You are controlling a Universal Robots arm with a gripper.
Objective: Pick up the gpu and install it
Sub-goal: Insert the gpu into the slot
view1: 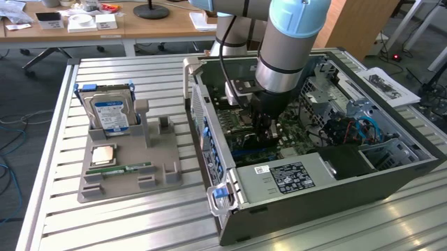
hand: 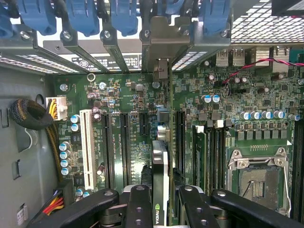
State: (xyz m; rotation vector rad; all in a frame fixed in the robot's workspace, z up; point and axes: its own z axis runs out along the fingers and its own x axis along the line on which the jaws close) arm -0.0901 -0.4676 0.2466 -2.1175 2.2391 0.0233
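The gpu [hand: 160, 161] is a thin black card seen edge-on, standing upright over the green motherboard [hand: 128, 104]. It lines up with a long black expansion slot, and its silvery end bracket [hand: 159, 52] reaches the case's rear wall. My gripper [hand: 164, 202] is shut on the gpu, one black finger [hand: 138, 204] on each side of it. In the exterior view the gripper [view1: 264, 137] is lowered deep into the open computer case [view1: 314, 209], over the motherboard [view1: 244, 117]. Whether the card's edge sits in the slot I cannot tell.
Blue slot latches [hand: 85, 19] line the case's rear wall. The empty CPU socket [hand: 259, 183] lies beside the slots. On the table at the exterior view's left, a grey holder [view1: 157, 151] carries a hard drive [view1: 112, 112], a green memory stick [view1: 129, 169] and a chip [view1: 103, 154].
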